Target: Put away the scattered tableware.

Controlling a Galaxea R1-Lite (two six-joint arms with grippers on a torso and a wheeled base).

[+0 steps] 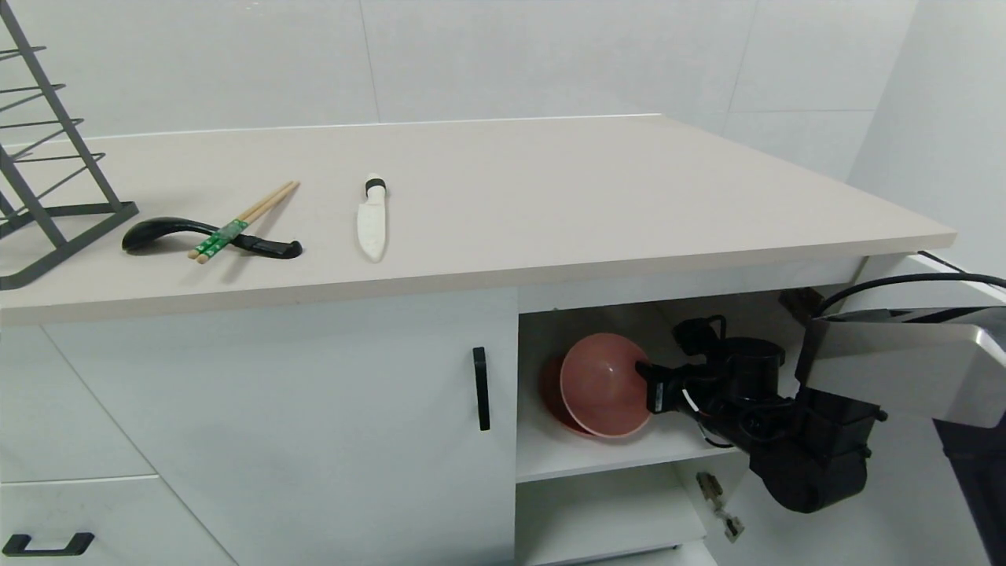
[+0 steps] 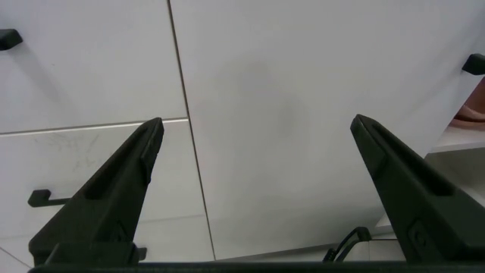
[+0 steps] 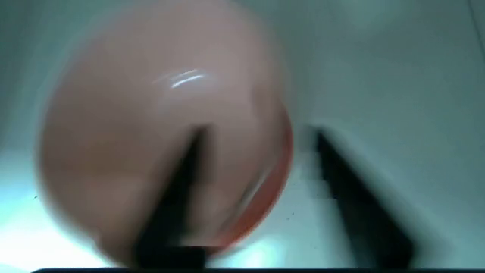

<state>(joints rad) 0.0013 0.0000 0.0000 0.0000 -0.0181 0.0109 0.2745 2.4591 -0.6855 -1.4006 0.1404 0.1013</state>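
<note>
Tableware on the bench: black spoon with chopsticks crossed over its handle, white knife beside them, wire rack at the bench's left end. Under the bench, pink bowl tipped on the open cabinet's upper shelf, red bowl behind. Right gripper at the pink rim; cannot tell whether jaws clamp. Left gripper facing the shut cabinet door, jaws wide, holding nothing.

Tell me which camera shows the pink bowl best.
Head view: the pink bowl shows nearly whole, tilted on the cupboard shelf. Right wrist view sees it close, partly covered; left wrist view catches a pink sliver.
</note>
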